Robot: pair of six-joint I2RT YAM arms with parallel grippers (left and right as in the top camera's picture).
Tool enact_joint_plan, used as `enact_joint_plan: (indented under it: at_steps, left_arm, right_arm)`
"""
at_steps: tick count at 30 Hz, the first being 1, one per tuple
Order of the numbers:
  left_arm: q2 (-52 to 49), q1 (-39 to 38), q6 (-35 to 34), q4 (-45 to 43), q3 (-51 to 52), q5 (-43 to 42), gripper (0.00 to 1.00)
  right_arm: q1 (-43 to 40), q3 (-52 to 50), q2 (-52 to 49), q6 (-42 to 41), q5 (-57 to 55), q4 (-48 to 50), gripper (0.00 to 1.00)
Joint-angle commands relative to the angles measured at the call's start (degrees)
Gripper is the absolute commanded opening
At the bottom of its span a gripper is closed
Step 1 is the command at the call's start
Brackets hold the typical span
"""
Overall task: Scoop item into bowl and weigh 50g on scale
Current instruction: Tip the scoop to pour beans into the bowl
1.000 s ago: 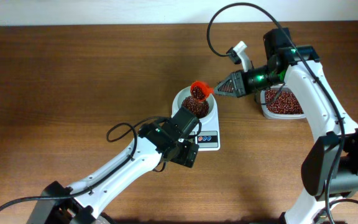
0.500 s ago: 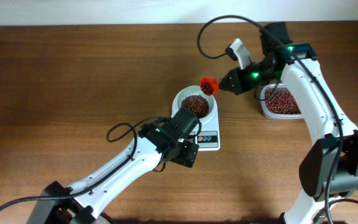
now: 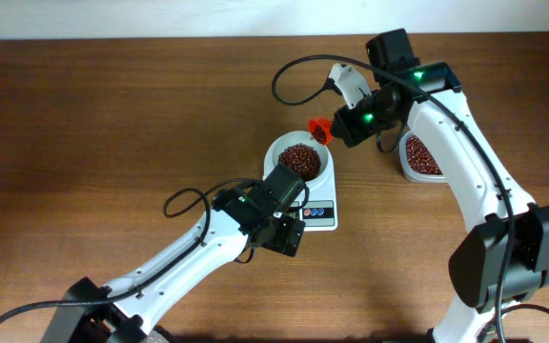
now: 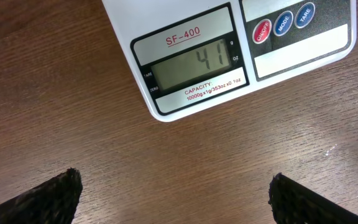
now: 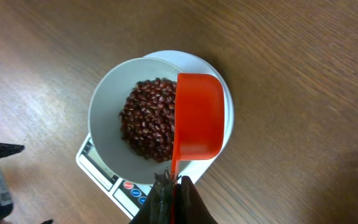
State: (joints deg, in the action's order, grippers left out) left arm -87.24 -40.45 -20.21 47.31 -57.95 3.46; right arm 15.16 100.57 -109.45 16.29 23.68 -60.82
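Soft, even light throughout. The scale (image 4: 229,56) is sharp in the left wrist view, with a pale sheen on the wooden table (image 4: 166,168) below it; overhead, shadows beside it are faint and short

Clear tub (image 3: 408,171) half behind the right arm (image 3: 475,162)

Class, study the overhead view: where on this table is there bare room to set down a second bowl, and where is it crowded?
Bare wood: the wide stretch of table left of the bowl, beyond the left arm; and the patch between the scale and the right arm. Crowded: around bowl, scale, red scoop and clear tub.
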Motion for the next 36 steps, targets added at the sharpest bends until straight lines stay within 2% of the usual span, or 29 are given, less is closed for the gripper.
enact_joint_plan:
  at_steps: [1,17,20,22,24,26,27,32,34,36]
  left_arm:
    - [0.57,-0.17,0.09,0.04,0.22,0.46,0.99]
    - [0.57,-0.17,0.09,0.04,0.22,0.46,0.99]
    - [0.57,-0.17,0.09,0.04,0.22,0.46,0.99]
    - [0.57,-0.17,0.09,0.04,0.22,0.46,0.99]
    - [0.57,-0.17,0.09,0.04,0.22,0.46,0.99]
    - [0.57,-0.17,0.09,0.04,0.22,0.46,0.99]
    - [0.57,-0.17,0.09,0.04,0.22,0.46,0.99]
    - [0.57,-0.17,0.09,0.04,0.22,0.46,0.99]
    - [0.57,-0.17,0.09,0.04,0.22,0.46,0.99]
    - [0.57,-0.17,0.09,0.04,0.22,0.46,0.99]
  right_arm:
    - [0.2,1.46,1.62,-0.31,3.1,0.09,0.04]
    - [0.76,1.46,1.66,-0.37,4.22,-1.03,0.04]
    - [1.73,1.46,1.68,-1.29,-1.22,0.04,0.04]
    - [1.95,1.46,1.7,1.49,1.18,-0.04,0.04]
    - [2.03,1.46,1.68,-1.84,0.15,1.05,0.04]
    - [2.51,1.46,1.7,3.3,1.88,0.26,0.04]
    - [2.51,1.44,1.6,0.52,1.4,0.68,0.04]
    - [2.45,1.44,1.62,-0.2,1.11,1.22,0.04]
    - [2.36,1.44,1.62,-4.74,-1.22,2.86,0.04]
    - [2.38,1.44,1.62,-5.01,-1.44,2.93,0.04]
